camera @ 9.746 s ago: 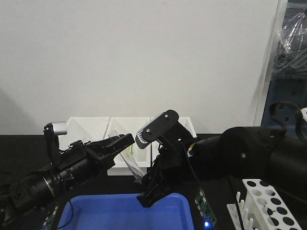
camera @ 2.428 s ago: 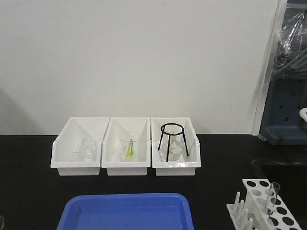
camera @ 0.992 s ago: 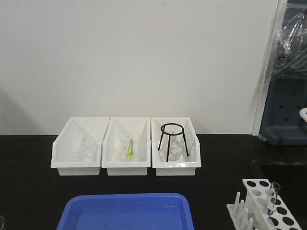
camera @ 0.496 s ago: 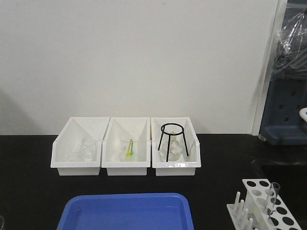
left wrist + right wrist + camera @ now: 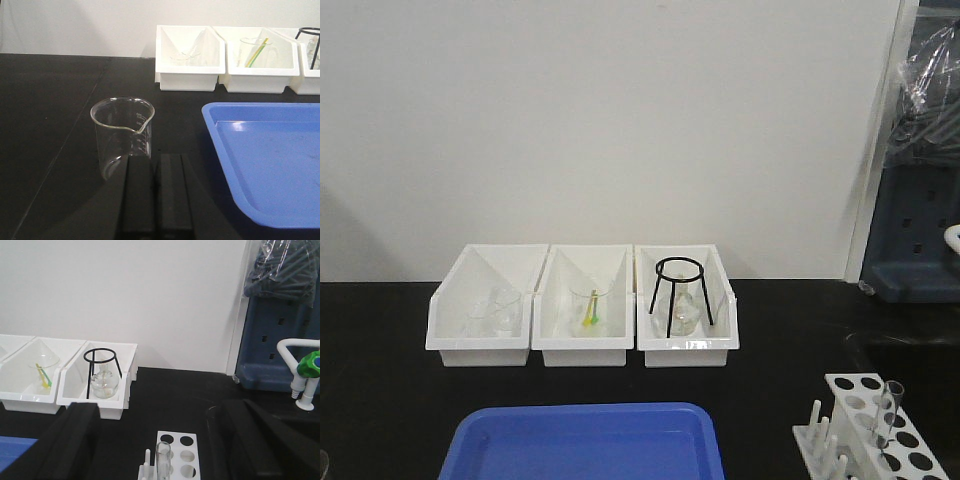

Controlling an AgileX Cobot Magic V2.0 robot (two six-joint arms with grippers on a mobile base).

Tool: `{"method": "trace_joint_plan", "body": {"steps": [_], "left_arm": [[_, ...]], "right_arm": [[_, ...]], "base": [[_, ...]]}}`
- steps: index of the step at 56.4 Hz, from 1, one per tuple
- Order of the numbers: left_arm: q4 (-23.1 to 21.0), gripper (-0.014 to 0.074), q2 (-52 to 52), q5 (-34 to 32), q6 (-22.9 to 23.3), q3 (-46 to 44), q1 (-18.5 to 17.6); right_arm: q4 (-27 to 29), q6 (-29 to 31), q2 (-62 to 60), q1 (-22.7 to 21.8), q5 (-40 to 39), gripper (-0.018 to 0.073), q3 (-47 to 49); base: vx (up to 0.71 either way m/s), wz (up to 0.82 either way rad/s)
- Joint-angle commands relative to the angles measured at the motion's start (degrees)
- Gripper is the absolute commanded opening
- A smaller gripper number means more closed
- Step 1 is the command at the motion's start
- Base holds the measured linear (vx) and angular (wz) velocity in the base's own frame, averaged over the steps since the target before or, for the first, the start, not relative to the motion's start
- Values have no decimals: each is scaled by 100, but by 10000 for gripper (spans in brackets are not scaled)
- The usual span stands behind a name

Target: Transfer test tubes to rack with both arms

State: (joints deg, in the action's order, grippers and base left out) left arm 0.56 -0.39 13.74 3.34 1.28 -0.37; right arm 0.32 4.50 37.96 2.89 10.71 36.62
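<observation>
Black bench under white wall. Left gripper (image 5: 156,165) clenched, empty, beaker (image 5: 122,136) just ahead, blue tray (image 5: 270,155) to its right. Right gripper (image 5: 152,440) spread wide, holding nothing. Rack (image 5: 175,455) between those fingers, one test tube (image 5: 163,460) upright inside. Risk: careless advance knocking over beaker or rack.

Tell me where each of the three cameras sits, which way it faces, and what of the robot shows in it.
Front view: sits high, faces the white wall over the three bins, blue tray and rack; no robot part shows.
Left wrist view: sits low on the left arm, faces forward past a beaker; the left tool shows, fingers together.
Right wrist view: sits on the right arm, faces the wall above the rack; the right tool's fingers show, spread wide.
Shared: front and right wrist views both show the test tube standing in the rack.
</observation>
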Motion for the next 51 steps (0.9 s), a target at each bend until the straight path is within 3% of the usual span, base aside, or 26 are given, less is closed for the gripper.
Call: {"method": "trace_joint_plan", "body": {"steps": [1, 13, 21, 29, 40, 51], "left_arm": [[-56, -5, -16, -428, 45, -161, -2], [-56, -5, -16, -428, 45, -161, -2], [-56, -5, -16, -428, 45, -161, -2], [-56, -5, -16, -428, 45, -161, -2], [-56, -5, -16, -428, 45, -161, -2], [-56, -5, -21, -428, 45, -161, -2]], "right_arm": [[-32, 59, -16, -34, -467, 543, 167], [-311, 88, -171, -74, -445, 529, 167], [-331, 88, -743, -89, -614, 463, -97], [-325, 88, -1640, -89, -1255, 302, -939], [-302, 41, -3150, -89, -1571, -16, -2300], [-302, 42, -3912, -102, -1436, -13, -3264]], "base": [[0, 0], [0, 0], [0, 0], [0, 0], [0, 0], [0, 0]]}}
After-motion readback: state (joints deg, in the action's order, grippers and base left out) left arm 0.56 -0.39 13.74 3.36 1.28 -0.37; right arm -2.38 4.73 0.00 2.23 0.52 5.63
